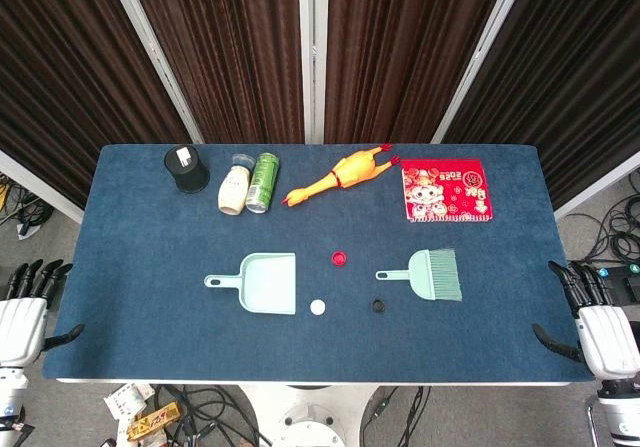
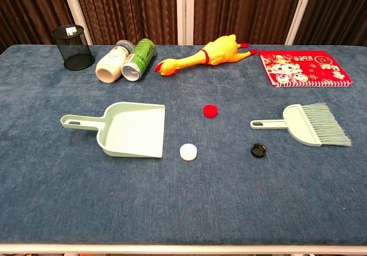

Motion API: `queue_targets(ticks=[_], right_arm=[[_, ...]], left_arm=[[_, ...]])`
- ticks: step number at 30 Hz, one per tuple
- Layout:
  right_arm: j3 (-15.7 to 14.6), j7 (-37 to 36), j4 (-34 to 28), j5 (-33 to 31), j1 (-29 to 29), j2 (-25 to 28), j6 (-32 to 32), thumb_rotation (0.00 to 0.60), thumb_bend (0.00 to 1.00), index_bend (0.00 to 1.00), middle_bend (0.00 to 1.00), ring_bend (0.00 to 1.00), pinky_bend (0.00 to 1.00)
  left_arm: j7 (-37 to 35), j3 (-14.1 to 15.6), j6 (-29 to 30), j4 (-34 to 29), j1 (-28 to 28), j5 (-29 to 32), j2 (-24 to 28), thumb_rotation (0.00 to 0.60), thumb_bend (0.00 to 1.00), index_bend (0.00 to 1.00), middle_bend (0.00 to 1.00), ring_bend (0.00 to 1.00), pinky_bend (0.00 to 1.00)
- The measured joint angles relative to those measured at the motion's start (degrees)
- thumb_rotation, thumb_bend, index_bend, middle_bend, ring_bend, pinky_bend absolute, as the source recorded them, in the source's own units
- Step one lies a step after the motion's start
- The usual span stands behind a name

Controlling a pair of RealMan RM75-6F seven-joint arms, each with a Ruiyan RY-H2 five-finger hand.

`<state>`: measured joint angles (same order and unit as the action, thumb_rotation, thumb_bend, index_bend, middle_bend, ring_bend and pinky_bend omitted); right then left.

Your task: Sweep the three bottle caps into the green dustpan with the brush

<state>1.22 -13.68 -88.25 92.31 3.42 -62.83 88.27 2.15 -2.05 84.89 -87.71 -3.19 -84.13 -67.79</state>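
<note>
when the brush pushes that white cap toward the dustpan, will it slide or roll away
The white cap lies flat on the blue cloth-covered table, so it will probably slide, not roll. It looks small and light, so a quick stroke of the brush might flick it past the dustpan.

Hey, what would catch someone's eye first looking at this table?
Probably the yellow rubber chicken lying at the back, beside the bright red notebook to its right. Nearer the front, the green dustpan and brush lie apart, with red, white and black caps between them.
</note>
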Motion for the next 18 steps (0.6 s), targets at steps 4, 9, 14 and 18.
queue_targets(ticks=[4,9,14,18], right_arm=[[-0.09,-0.52,-0.07,0.08,0.13,0.01,-0.26,0.6,0.15,0.0,0.14,0.0,0.0],[-0.33,-1.4,-0.13,0.54,0.26,0.32,-0.36,0.6,0.15,0.0,0.14,0.0,0.0],[-0.34,-1.06,-0.29,1.16,0.62,0.45,-0.37,0.6,0.17,0.0,0.15,0.0,0.0],[-0.18,0.74,-1.04,1.83,2.51,0.58,-2.94,0.6,0.21,0.02,0.19,0.0,0.0]], left_arm=[[-0.2,-0.22,1.31,0.69,0.34,-0.18,-0.78,0.6,0.12,0.13,0.1,0.04,0.06],[0.16,0.06,1.74,1.02,0.79,-0.41,-1.24,0.6,0.12,0.13,0.1,0.03,0.06],[0.1,0.09,2.0,0.84,0.83,-0.74,-1.18,0.6,0.12,0.13,0.1,0.04,0.06],[-0.07,0.21,1.31,0.64,0.63,-0.72,-0.84,0.6,0.12,0.13,0.1,0.03,0.06]])
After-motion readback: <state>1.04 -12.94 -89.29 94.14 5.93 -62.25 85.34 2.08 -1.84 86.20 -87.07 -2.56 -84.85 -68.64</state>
